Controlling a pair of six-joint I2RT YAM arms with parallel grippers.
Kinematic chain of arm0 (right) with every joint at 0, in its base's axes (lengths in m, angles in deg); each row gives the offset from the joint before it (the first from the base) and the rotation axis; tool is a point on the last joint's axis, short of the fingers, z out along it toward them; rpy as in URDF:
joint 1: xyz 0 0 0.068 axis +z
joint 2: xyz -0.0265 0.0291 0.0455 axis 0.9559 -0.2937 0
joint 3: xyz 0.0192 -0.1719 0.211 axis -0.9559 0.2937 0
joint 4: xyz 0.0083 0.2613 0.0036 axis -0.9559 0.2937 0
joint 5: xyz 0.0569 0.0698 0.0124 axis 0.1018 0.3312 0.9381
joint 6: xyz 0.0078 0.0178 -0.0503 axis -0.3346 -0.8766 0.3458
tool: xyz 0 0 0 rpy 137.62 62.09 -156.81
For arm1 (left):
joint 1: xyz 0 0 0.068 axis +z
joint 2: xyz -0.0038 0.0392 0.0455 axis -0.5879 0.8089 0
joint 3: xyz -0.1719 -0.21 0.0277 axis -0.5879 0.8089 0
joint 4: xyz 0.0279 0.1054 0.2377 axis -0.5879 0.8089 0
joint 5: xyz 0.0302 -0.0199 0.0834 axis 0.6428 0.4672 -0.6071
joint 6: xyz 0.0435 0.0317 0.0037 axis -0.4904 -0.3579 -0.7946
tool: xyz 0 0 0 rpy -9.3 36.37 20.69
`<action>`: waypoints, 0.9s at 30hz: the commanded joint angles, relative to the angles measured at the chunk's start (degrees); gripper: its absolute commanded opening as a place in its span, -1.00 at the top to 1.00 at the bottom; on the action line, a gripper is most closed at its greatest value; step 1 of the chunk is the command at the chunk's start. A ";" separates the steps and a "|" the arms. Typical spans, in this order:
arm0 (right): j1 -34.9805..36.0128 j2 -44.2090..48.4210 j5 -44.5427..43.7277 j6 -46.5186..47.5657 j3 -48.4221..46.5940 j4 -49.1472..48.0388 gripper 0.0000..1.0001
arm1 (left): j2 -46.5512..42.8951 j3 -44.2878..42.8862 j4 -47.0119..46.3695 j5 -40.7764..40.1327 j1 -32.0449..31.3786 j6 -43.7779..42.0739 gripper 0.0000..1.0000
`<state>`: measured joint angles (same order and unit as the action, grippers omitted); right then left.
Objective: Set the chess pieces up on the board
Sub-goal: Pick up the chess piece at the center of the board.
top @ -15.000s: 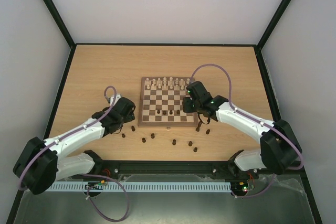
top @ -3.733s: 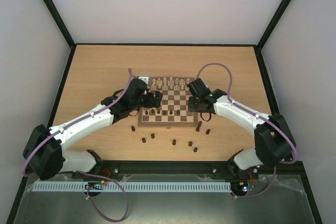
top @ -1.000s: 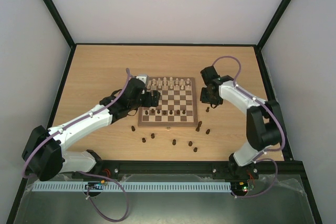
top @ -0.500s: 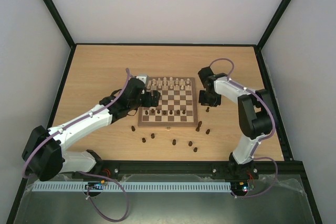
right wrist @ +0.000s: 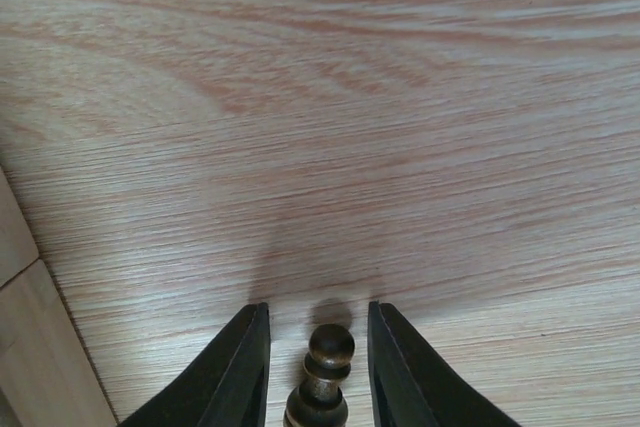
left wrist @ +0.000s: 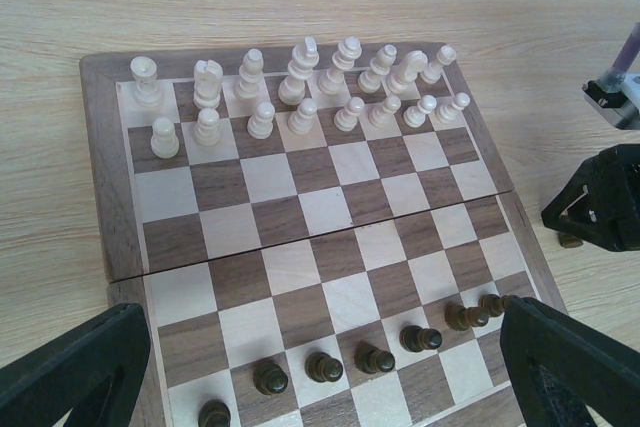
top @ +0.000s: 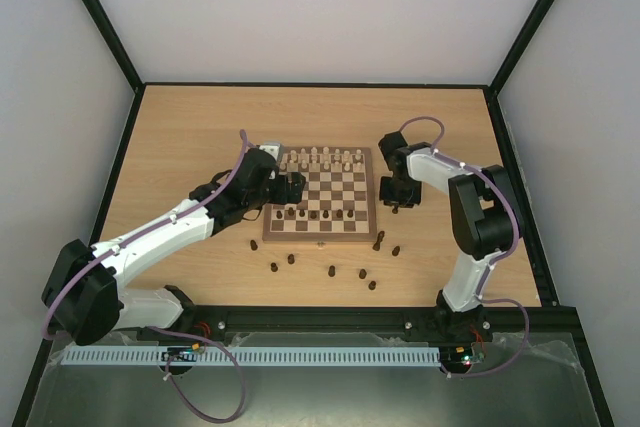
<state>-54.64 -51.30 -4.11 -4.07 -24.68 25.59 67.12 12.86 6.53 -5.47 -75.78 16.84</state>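
Right tool (right wrist: 316,313), narrowly open astride one dark chess piece (right wrist: 329,362) lying on the surface (right wrist: 400,97) at 3 o'clock of the board (top: 300,238), gripping nothing yet; left tool (left wrist: 322,367) wide open, empty; risk: uneven closing shifts the piece

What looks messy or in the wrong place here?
Several dark chess pieces are scattered on the table in front of the board, not on its squares. One more dark piece sits off the board's right side, between the open fingers of the right gripper.
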 commanded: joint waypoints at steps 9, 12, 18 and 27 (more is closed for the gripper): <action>-0.31 1.87 2.39 0.87 4.50 -0.98 0.77 | -0.71 0.16 -0.33 -0.17 0.39 0.23 -0.98; -0.31 3.64 3.13 0.71 5.67 -2.34 0.80 | -0.98 0.25 -0.44 -0.17 0.39 0.18 -0.98; -0.35 8.46 5.12 0.19 7.15 -6.01 0.88 | -0.95 0.42 -0.79 0.10 0.35 0.27 -0.98; -0.35 24.19 10.02 -2.33 11.82 -14.84 0.90 | -5.31 3.13 -5.10 4.40 0.40 0.77 -0.98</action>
<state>-54.79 -34.12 2.21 -4.29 -15.39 14.95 65.48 14.09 5.46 -4.77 -75.67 16.88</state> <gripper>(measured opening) 0.083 0.988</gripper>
